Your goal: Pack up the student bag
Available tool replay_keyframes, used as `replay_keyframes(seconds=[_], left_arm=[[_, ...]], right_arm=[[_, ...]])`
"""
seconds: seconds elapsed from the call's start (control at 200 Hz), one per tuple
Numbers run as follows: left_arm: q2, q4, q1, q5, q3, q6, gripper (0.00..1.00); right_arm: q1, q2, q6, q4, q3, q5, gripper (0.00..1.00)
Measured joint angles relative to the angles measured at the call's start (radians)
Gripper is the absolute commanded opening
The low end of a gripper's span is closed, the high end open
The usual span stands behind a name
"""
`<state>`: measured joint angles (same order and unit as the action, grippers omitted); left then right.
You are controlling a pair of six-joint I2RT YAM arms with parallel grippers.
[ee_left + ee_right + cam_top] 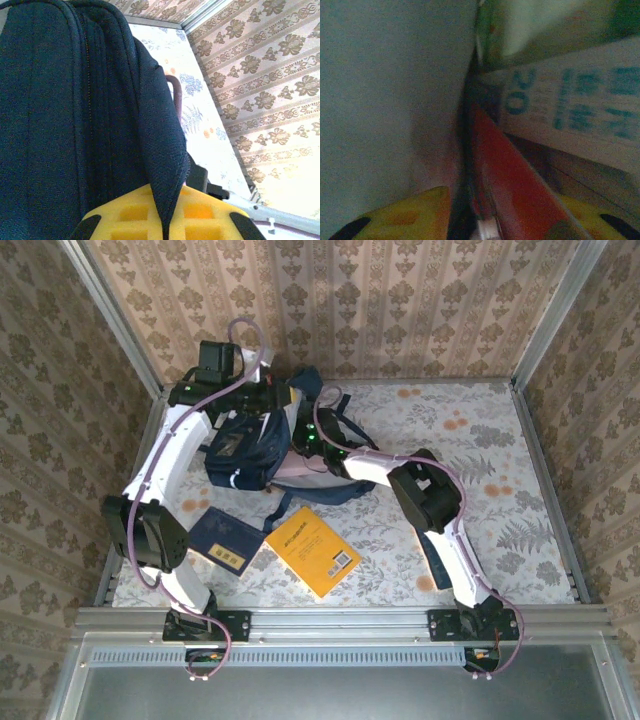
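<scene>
The student bag (245, 445), dark navy, stands at the back left of the table. My left gripper (275, 400) is at its top edge. In the left wrist view the left gripper (167, 220) is shut on a fold of the bag's navy fabric (160, 150). My right gripper (305, 435) reaches into the bag's mouth from the right. Inside, the right gripper (505, 225) has its yellow pads (415, 215) apart, and a red book (515, 185) stands between them with a dark gap on its left. The bag's pale lining (385, 110) is to the left.
A yellow book (312, 550) and a flat dark blue book (222, 538) lie on the floral tablecloth (500, 450) in front of the bag. Inside the bag, a pale book with teal print (570, 105) leans at the right. Patterned walls enclose the table.
</scene>
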<state>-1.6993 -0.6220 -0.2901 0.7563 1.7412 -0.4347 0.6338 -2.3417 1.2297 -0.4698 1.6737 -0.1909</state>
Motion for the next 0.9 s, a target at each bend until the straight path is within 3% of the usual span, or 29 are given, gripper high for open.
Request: replay_keyframes(seconds=[0.13, 0.31, 0.515, 0.69, 0.9], left_arm=[[0.001, 0.034, 0.014, 0.021, -0.009, -0.019, 0.0], [0.001, 0.066, 0.037, 0.037, -0.023, -0.052, 0.0], [0.001, 0.099, 0.051, 0.052, -0.037, -0.075, 0.0], [0.001, 0.101, 0.05, 0.053, -0.043, -0.081, 0.0], [0.001, 0.106, 0.033, 0.043, -0.048, -0.089, 0.0]], right_arm=[[0.002, 0.038, -0.058, -0.007, -0.031, 0.014, 0.77], [-0.004, 0.172, -0.229, 0.154, -0.099, 0.069, 0.82], [-0.009, 0.301, -0.395, 0.363, -0.099, 0.156, 0.8], [-0.008, 0.399, -0.496, 0.509, -0.114, 0.223, 0.67], [-0.008, 0.619, -0.612, 0.644, -0.265, 0.315, 0.59]])
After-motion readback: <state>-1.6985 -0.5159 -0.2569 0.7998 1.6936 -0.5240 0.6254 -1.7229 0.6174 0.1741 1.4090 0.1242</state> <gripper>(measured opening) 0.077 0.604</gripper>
